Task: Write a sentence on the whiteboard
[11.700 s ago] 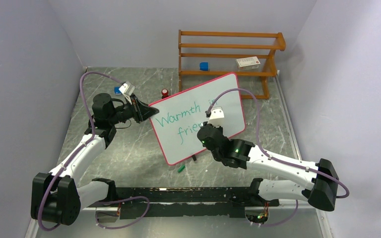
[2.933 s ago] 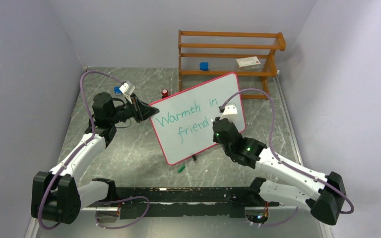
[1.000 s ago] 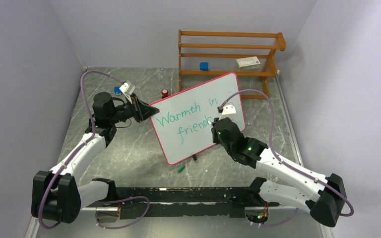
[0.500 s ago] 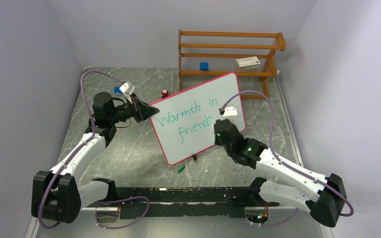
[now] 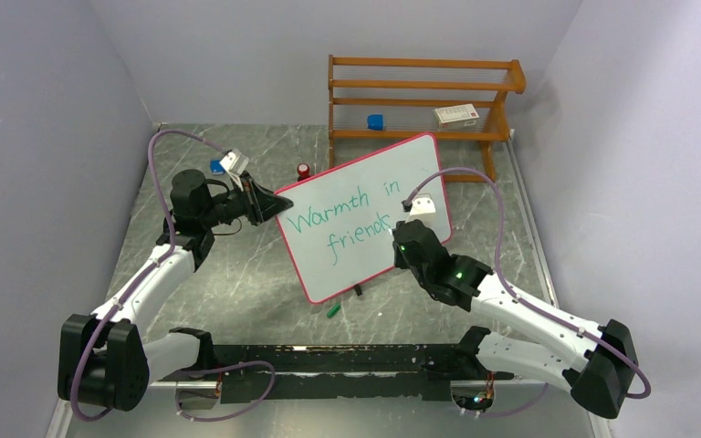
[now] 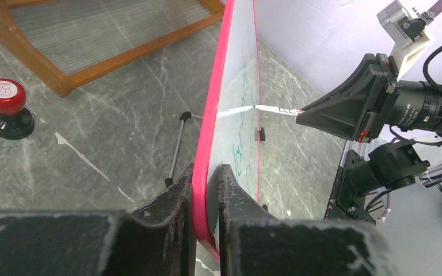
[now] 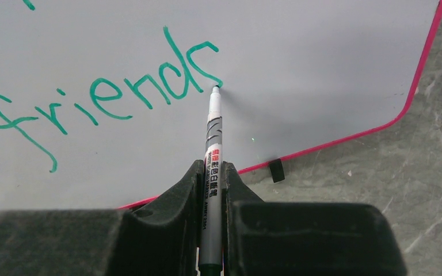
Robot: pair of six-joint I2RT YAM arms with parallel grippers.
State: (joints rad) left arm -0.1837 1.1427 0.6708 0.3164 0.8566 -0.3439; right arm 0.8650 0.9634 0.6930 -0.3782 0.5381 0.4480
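The whiteboard (image 5: pixel 365 196) with its pink-red frame stands tilted mid-table; green writing on it reads "Warmth in friends". My left gripper (image 5: pixel 272 205) is shut on the board's left edge (image 6: pixel 204 172), one finger on each face. My right gripper (image 7: pixel 210 172) is shut on a grey whiteboard marker (image 7: pixel 212 149). The marker's tip touches the whiteboard (image 7: pixel 299 63) at the end of the last "s". In the top view the right gripper (image 5: pixel 392 233) sits at the board's lower right, and the marker is hidden there by the wrist.
A wooden rack (image 5: pixel 420 96) stands behind the board with a blue block (image 5: pixel 375 121) and a white box (image 5: pixel 456 114) on it. A red-capped stamp (image 5: pixel 303 171) sits behind the board's left edge. A green marker cap (image 5: pixel 333 310) lies on the table before the board.
Over the last second the right gripper moved the marker slightly rightward and the final "s" of "friends" appeared. The left gripper and the board stayed still.
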